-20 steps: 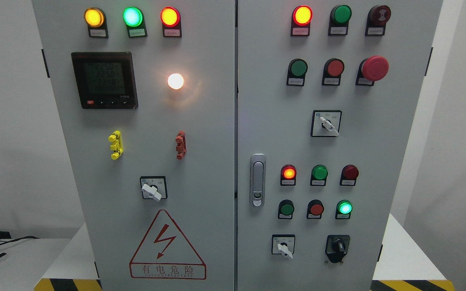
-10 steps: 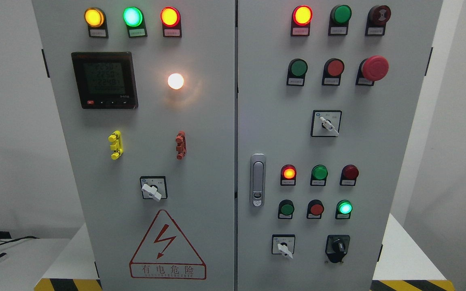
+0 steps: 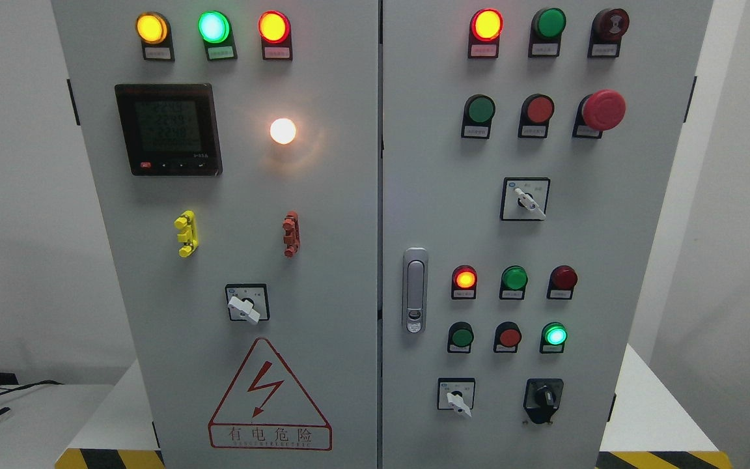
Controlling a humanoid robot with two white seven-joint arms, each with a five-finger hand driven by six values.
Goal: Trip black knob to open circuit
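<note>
Nothing on the cabinet (image 3: 323, 195) is changing from a second ago except the flickering digits on the meter (image 3: 168, 128). The black knob (image 3: 543, 396) is sitting near the right door's lower right corner, its pointer looking upright. Neither hand is showing, so their state cannot be told. The lamps are glowing as before, so the task is showing no advance.

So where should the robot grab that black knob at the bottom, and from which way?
Probably the raised bar across the middle of the black knob, pinched on its two flat sides. It sticks out of the right door, low down, so a hand should come straight at the front. The white switch sits to its left with a gap between, leaving room for fingers. No hand is in view.
</note>
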